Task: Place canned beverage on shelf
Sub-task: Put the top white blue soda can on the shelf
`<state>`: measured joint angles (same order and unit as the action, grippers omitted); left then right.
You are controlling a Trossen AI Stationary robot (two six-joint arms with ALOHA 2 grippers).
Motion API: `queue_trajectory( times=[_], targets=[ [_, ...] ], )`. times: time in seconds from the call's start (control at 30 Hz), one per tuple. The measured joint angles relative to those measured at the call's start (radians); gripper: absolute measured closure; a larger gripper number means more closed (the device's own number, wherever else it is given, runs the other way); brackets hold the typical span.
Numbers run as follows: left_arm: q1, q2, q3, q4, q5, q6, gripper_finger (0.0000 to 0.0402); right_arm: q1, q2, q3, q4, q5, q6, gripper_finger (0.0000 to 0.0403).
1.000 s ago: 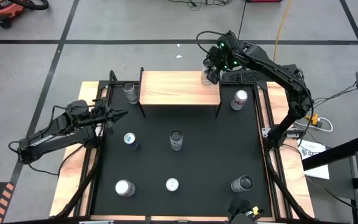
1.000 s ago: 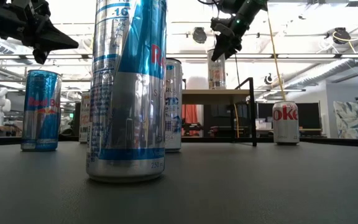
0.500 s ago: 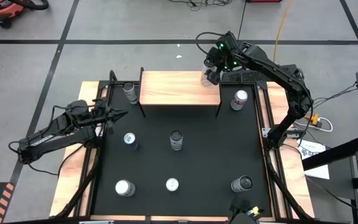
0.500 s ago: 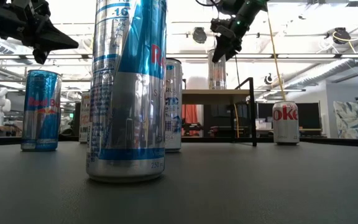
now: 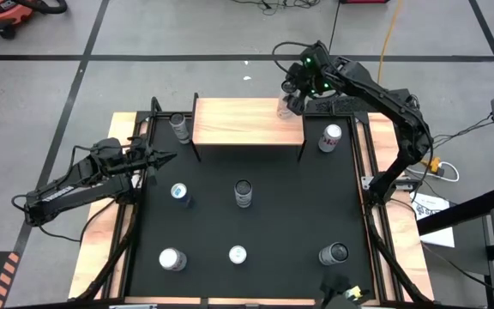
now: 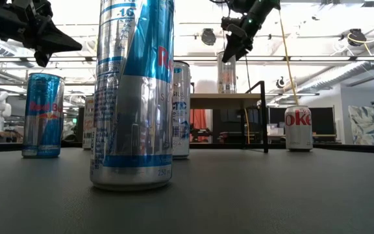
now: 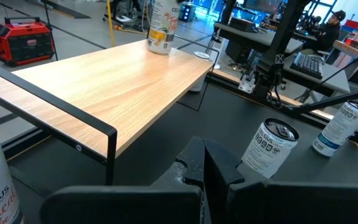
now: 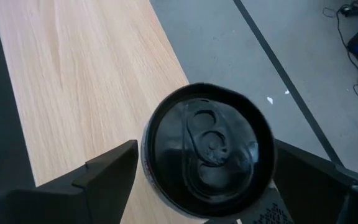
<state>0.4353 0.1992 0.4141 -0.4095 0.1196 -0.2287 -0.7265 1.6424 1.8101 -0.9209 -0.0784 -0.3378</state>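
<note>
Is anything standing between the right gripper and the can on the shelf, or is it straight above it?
Nothing visible does. The right gripper is open directly over the can, one finger on each side of its dark top. The can stands upright at the shelf corner, already at its destination.

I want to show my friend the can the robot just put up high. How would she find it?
Look for the shelf, the pale wood top on thin black legs at the far edge of the black table. One can stands alone at its right far corner, right below the right end effector. It has a black lid and is the only can on the wood; all the others stand on the black mat.
</note>
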Motion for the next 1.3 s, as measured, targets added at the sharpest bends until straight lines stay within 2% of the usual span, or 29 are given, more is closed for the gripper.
queue_trajectory(
  times=[0.3, 0.5, 0.73, 0.87, 1.1, 1.3],
  targets=[
    [0.0, 0.0, 0.0, 0.003, 0.0, 0.0, 0.0401, 0.0, -0.003, 0.113, -0.09, -0.001, 0.022, 0.0069],
    [0.0, 0.0, 0.0, 0.067, 0.0, 0.0, 0.0401, 0.007, -0.003, 0.198, -0.175, -0.002, 0.183, 0.0069],
    [0.0, 0.0, 0.0, 0.085, -0.005, -0.025, 0.0401, 0.013, -0.003, 0.256, -0.229, -0.019, 0.254, 0.0069],
    [0.0, 0.0, 0.0, 0.077, -0.05, -0.027, 0.0401, 0.027, -0.004, 0.29, -0.306, -0.09, 0.267, 0.0069],
    [0.0, 0.0, 0.0, 0.075, -0.244, -0.075, 0.0401, 0.107, -0.034, 0.306, -0.435, -0.109, 0.312, 0.0069],
    [0.0, 0.0, 0.0, 0.062, -0.231, -0.1, 0.0401, 0.211, -0.05, 0.306, -0.517, -0.109, 0.374, 0.0069]
  ],
)
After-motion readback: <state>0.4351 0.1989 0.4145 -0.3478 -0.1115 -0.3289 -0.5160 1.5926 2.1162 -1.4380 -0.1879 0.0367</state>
